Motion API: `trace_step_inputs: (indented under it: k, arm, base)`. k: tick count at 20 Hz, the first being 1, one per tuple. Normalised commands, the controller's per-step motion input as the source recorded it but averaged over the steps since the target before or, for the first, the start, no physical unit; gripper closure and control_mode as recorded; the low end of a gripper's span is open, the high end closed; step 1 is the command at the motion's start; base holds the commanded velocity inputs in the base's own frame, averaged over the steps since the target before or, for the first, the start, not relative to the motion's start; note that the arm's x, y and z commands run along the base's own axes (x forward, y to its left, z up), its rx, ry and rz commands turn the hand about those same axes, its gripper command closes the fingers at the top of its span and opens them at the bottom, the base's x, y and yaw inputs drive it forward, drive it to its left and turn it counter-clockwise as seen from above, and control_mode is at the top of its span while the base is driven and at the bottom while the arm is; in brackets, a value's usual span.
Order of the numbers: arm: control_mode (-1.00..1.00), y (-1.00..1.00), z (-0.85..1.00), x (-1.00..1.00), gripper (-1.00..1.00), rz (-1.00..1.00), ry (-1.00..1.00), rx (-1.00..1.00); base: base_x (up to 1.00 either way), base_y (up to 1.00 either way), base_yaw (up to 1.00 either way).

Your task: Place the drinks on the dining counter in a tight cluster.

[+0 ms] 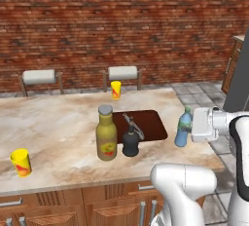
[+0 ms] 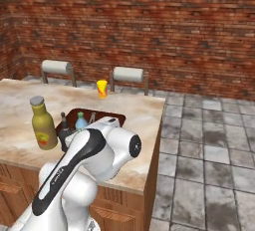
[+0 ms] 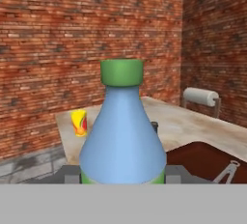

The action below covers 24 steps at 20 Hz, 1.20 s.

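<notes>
Between the fingers [image 3: 71, 174] the blue bottle [image 1: 183, 127] is seen upright, its lower body flanked on either side by the two grey finger pads at the bottom of the hand view, so the fingers appear to be closed on it; firm contact cannot be confirmed. The gripper [image 1: 192, 128] is reaching in sideways from the right, level with the bottle's middle, near the right end of the worktop [image 1: 58, 122].

Two drinks are already judged to be grouped: the olive bottle [image 1: 106, 133] and the black bottle [image 1: 130, 141] stand almost touching, at the front edge of the brown board. They lie well to the far side of the blue bottle from the gripper, with the board's corner between. What is left, then, is for the blue bottle to be brought across beside that pair and released. Whether its base is resting on the worktop or slightly lifted cannot be told.

Two yellow cups [image 1: 21, 162] stand apart and are no part of the cluster.
</notes>
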Motion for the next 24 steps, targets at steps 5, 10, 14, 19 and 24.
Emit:
trace_step_inputs:
  k: [5,10,14,19,24]
  arm:
    - [-1.0,-0.06,-0.25,0.17,1.0,0.17,-0.01,0.0]
    - [-1.0,0.19,-0.25,0.32,1.0,0.01,0.0,0.0]
    - [-1.0,0.26,-0.29,0.3,1.0,0.0,0.0,0.0]
    - [-1.0,0.3,-0.37,0.15,1.0,0.0,-0.01,0.0]
    - [-1.0,0.2,-0.43,0.16,1.0,0.0,-0.02,0.0]
  base:
    - [0.0,0.0,0.0]
    - [0.0,0.0,0.0]
    - [0.0,0.0,0.0]
    - [0.0,0.0,0.0]
    - [0.0,0.0,0.0]
